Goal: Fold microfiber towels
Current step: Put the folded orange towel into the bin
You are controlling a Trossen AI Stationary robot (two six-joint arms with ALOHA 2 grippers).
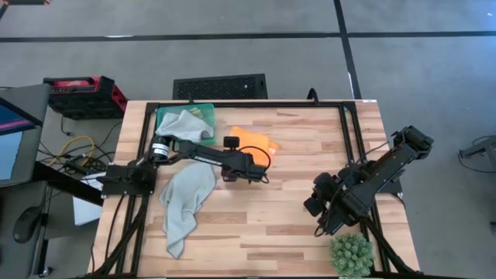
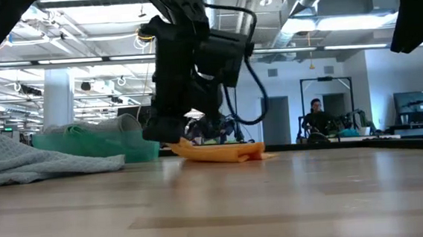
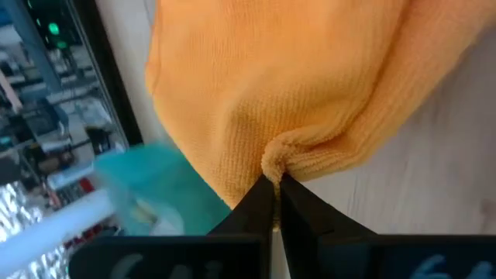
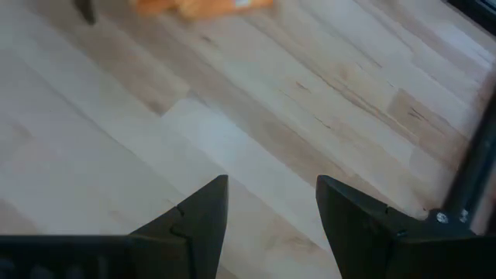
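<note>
Where the left arm reaches across the middle of the table, its gripper (image 3: 275, 184) is clenched on the near edge of the orange towel (image 1: 254, 144); the left wrist view shows the two dark fingers (image 3: 252, 203) pressed together with a small pucker of looped orange pile caught between their tips. From above, the orange towel is a compact, roughly squared bundle lying at about twelve o'clock from the table's centre — bright, thick, its nap finely ribbed; in the low view it rests on the wood as a low wedge (image 2: 221, 152), with the gripper lifting its left end.

A pale grey towel (image 1: 184, 203) sprawls unfolded at about nine o'clock from centre, long and rumpled, one end trailing toward the front edge of the table; in the low view its folds (image 2: 43, 165) heap softly at the left. Another pale grey towel (image 1: 183, 126) is bunched inside the green tray (image 1: 207, 112) at about eleven o'clock, spilling over the tray's rim.

The right gripper (image 4: 267, 213) hovers over bare wood at about four o'clock, well apart from every towel — its fingers (image 4: 203, 215) spread and holding nothing. Just beside it, at five o'clock near the table's front edge, sits a spiky green plant ball (image 1: 352, 255).
</note>
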